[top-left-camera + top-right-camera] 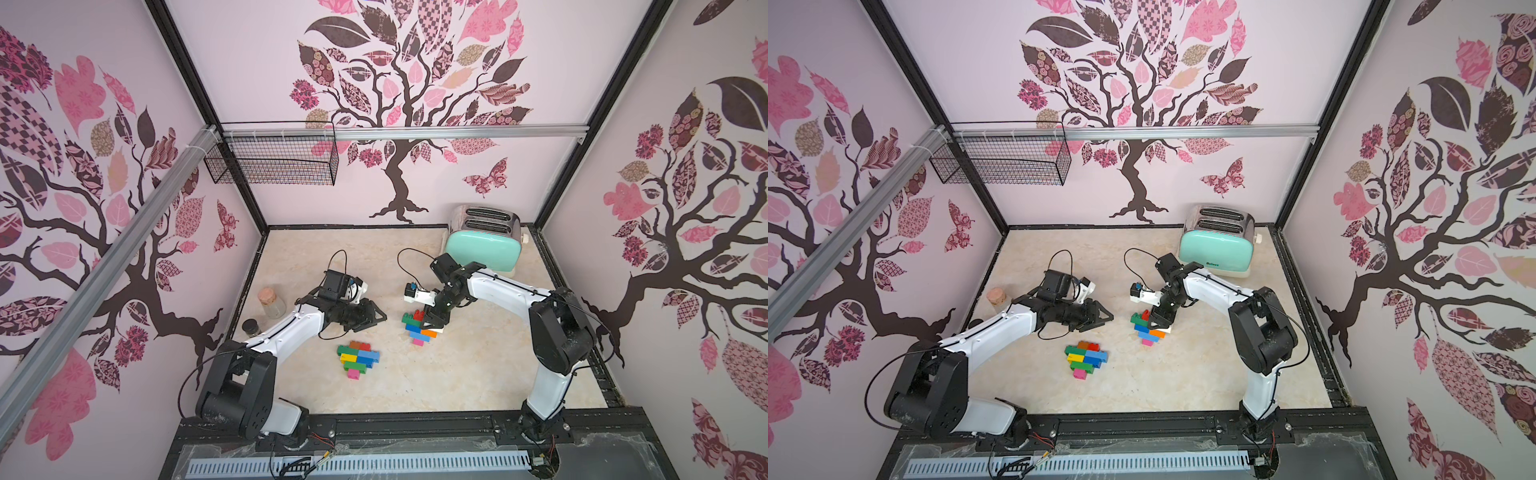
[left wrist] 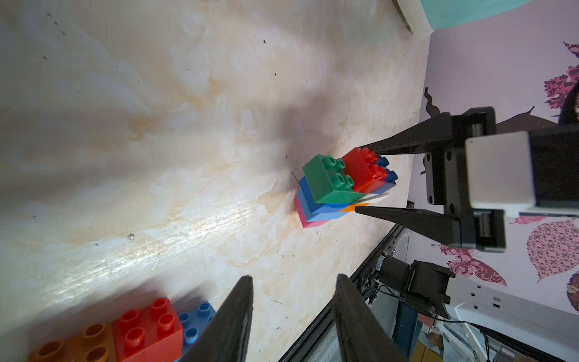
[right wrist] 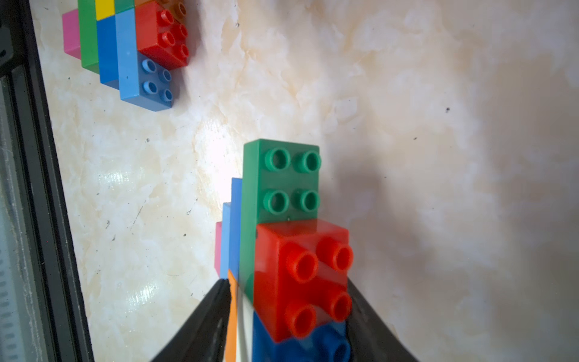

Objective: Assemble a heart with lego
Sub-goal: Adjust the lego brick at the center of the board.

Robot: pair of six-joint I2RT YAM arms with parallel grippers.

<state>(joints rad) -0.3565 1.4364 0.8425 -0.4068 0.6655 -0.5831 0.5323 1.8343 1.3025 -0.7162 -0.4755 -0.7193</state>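
Right end effector (image 1: 434,324) is low over the surface (image 1: 478,365), with its 2 black fingers (image 2: 407,145) straddling a small lego stack (image 1: 415,328). In the left wrist view 1 tip sits by the red brick (image 2: 360,169) and the other by the orange brick (image 2: 354,207). Honestly can't tell if they're pinching the stack or just parked right against it. The stack lies mid-surface: pink brick (image 1: 417,341) at the near end, blue rows next, then the green brick (image 1: 409,319), with red at the far end.

Left end effector (image 1: 372,321) hangs low just to the left of that stack, pointing at it. Its jaws are parted a modest way and there's nothing between them.

The other lego build (image 1: 358,358) is a multicolour cluster with a pink tip. It lies nearer the front edge, in front of the left end effector and apart from both arms. A strip of surface separates the 2 builds.

Stuff around:
- The mint toaster (image 1: 484,245) sits in the back right corner, close behind the right arm's wrist.
- A cork-topped jar (image 1: 272,301) and a small dark jar (image 1: 250,327) stand at the left edge beside the left arm.
- A wire basket (image 1: 274,160) hangs on the back wall, well above everything.
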